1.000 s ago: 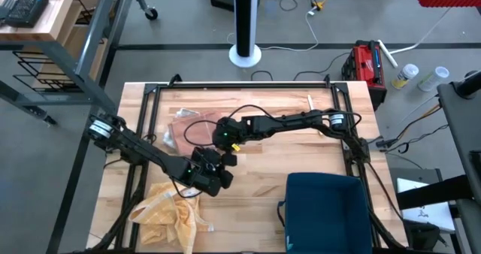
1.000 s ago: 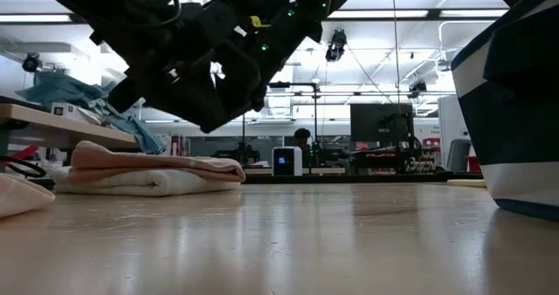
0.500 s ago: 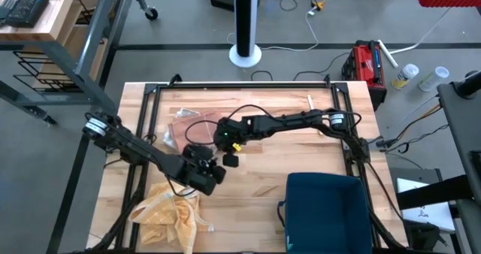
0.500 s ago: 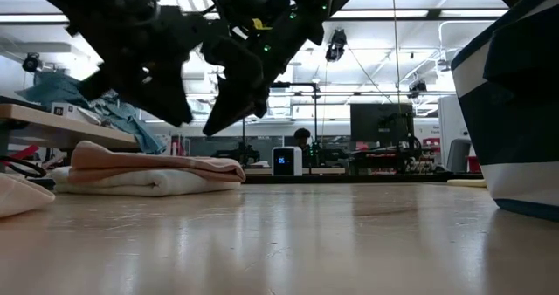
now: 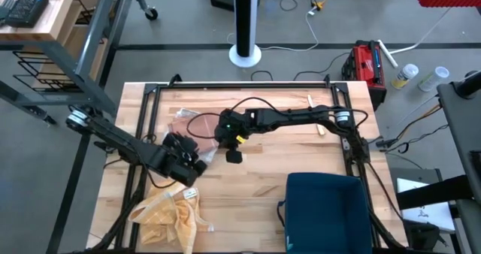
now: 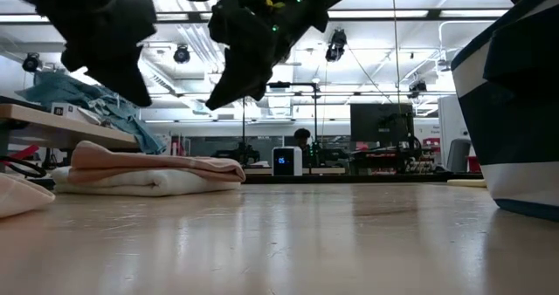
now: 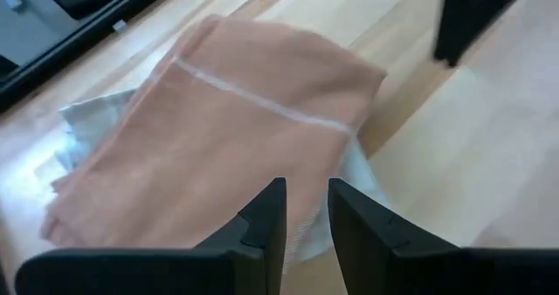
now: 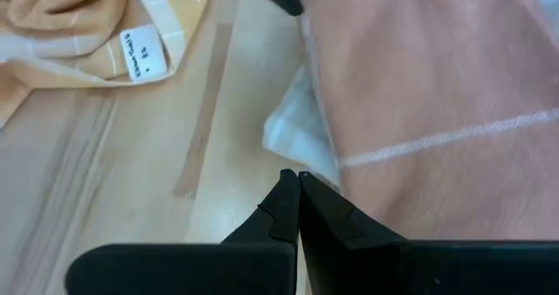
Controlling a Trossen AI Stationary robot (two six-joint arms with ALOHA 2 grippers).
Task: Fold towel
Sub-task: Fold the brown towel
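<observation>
A folded pink towel [image 5: 184, 125] lies on top of a folded white one [image 6: 148, 183] at the table's far left. A crumpled yellow towel [image 5: 169, 213] with a white label [image 8: 141, 52] lies at the near left. My left gripper [image 5: 195, 162] hangs between the two, tilted down toward the pink towel [image 7: 218, 129], its fingers a narrow gap apart with nothing between them. My right gripper [image 5: 234, 155] is shut and hangs above the bare wood just right of the stack's edge [image 8: 293, 129].
A dark blue bin [image 5: 327, 209] stands at the near right. A black metal frame [image 5: 240, 85] runs along the table's edges. Bare wood [image 5: 278, 160] lies between the stack and the bin.
My left gripper has drawn back toward the table's left edge and risen, rolling as it went. It now stands beside the folded stack rather than near the table's middle. My right gripper has risen a little. The towels lie as before.
</observation>
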